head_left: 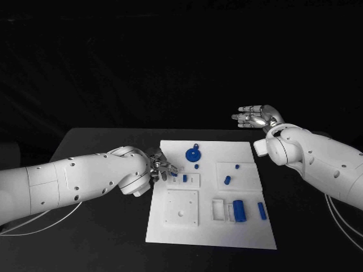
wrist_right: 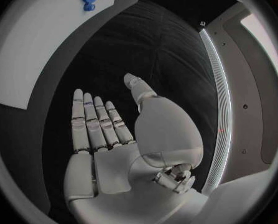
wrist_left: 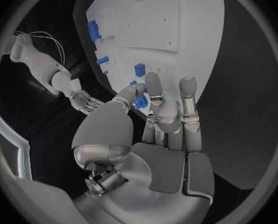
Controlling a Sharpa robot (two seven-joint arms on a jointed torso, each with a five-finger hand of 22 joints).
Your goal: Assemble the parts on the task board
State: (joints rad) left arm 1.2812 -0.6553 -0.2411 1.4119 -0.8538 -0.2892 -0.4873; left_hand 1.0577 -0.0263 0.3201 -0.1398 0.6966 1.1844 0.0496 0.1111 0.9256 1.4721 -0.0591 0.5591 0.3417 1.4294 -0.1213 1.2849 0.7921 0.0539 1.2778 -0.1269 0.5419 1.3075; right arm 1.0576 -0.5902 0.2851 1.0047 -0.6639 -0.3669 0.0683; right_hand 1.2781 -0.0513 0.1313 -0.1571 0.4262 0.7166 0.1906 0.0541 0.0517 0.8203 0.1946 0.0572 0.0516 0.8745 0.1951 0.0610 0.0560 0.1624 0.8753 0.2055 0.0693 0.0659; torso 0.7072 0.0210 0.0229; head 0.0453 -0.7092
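Observation:
The white task board lies in the middle of the black table. My left hand is at the board's left edge; its thumb and a finger pinch a small blue part just above the board. Another small blue part stands in a raised block beside it. My right hand hangs in the air beyond the board's far right corner, holding nothing, its fingers straight and the thumb apart.
On the board lie a blue gear at the far side, a small blue peg, a slanted blue piece, a blue cylinder and a blue bar at the near right. Black table surrounds the board.

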